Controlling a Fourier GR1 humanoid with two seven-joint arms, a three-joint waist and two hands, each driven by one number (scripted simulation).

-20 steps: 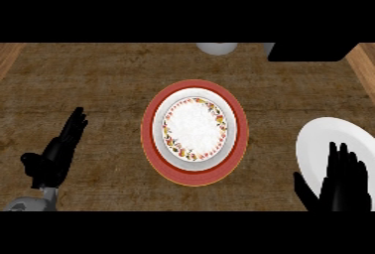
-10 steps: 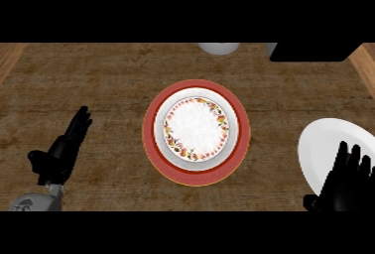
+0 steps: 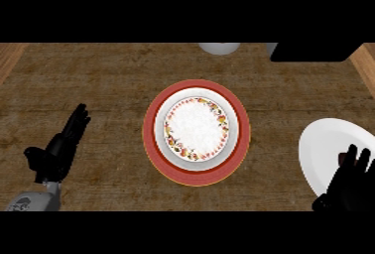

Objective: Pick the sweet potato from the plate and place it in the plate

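No readable text, labels or numbers.

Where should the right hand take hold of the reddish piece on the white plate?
Only a reddish sliver shows on the white plate, beside the right hand's fingers, so its shape can't be judged. Probably grip from straight above, across its middle, since the plate is shallow and open on top.

The bench is dimly and evenly lit; no glare is seen, and the plates appear brightest.
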